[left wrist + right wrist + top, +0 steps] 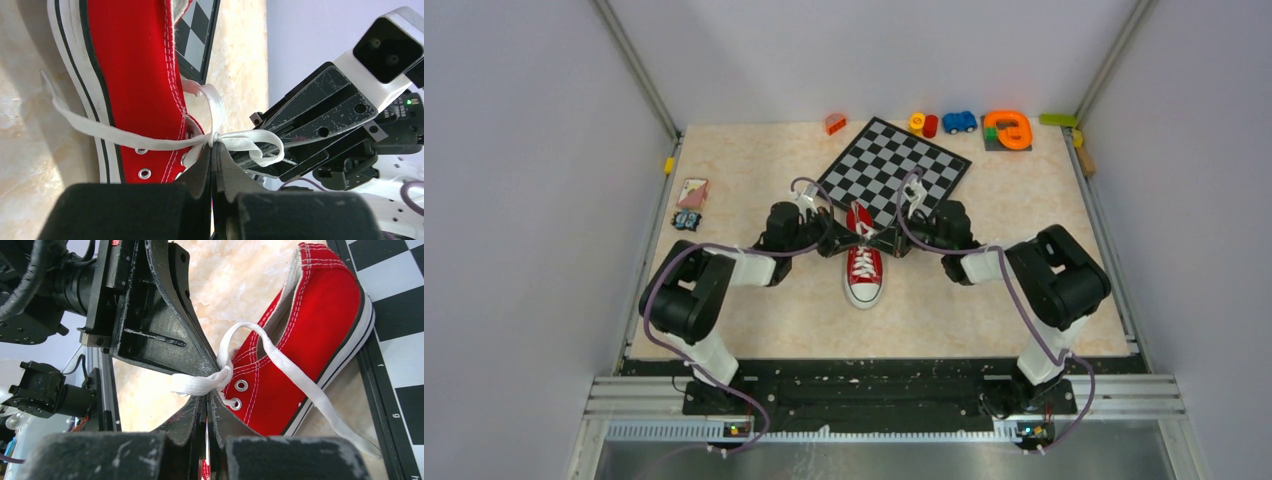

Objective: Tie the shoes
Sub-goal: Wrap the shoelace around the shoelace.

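closest to the left wrist lens are the black pads of the left gripper (214,146). its jaws are pressed flat together, tips nipping the white laces (239,142) right where the strands cross into a knot. one strand runs away from that knot down over the sneaker's white sole edge onto the table (30,150). another arches up to the top eyelets.

from the right wrist i get the mirror of it: the right gripper (207,396) is likewise clamped tight, its tips pinching the same knot from the opposite side. a short flat bunch of lace lies against the left arm's finger, and a long tail trails off over the shoe's side.

from above, the red canvas sneaker (864,268) sits upright with its heel at the near corner of the chessboard (894,168) and its white toe cap pointing away from the board toward the arm bases. both grippers meet over the laced throat, just off that same near corner, left one (836,240) on the board's left, right one (894,240) on its right.

beyond the chessboard's far corner i see an orange block (835,123), a yellow ring (917,121), a red cylinder (930,125) and a blue toy car (959,121). well left of the board lies a pink card (692,191).
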`<state>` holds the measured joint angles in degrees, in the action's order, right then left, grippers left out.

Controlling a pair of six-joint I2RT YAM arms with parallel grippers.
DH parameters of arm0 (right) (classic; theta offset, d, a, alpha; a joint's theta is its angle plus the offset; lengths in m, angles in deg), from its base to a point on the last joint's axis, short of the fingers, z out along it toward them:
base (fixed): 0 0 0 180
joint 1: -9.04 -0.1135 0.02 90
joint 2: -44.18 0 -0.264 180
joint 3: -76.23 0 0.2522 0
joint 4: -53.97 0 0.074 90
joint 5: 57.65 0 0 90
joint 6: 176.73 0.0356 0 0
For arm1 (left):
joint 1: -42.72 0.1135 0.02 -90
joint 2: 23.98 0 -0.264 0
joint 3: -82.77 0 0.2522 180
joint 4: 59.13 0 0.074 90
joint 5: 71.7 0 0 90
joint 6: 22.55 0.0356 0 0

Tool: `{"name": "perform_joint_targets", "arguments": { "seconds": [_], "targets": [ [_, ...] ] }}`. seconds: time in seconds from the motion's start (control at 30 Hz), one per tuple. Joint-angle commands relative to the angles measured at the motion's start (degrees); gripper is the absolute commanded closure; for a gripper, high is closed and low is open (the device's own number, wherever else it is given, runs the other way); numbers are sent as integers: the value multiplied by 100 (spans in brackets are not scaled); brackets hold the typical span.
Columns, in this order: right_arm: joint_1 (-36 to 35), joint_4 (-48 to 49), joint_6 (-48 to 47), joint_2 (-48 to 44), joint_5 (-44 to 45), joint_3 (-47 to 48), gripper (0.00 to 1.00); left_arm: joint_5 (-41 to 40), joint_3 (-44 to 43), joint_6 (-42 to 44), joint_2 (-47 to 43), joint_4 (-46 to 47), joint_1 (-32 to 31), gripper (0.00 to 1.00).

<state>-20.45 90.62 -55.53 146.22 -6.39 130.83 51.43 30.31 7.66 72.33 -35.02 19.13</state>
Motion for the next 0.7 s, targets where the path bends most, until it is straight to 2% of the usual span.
{"name": "perform_joint_targets", "arguments": {
  "seconds": [0.0,0.5,0.67],
  "targets": [
    [5,512,71,-266,-222,-32,100,370,-206,-521,373,996,-75,100],
    [5,431,47,-228,-145,-14,100,145,-218,-35,458,599,-45,100],
    [21,170,-107,-502,285,-171,88,-165,-210,534,119,-100,-31,100]
  ]
}}
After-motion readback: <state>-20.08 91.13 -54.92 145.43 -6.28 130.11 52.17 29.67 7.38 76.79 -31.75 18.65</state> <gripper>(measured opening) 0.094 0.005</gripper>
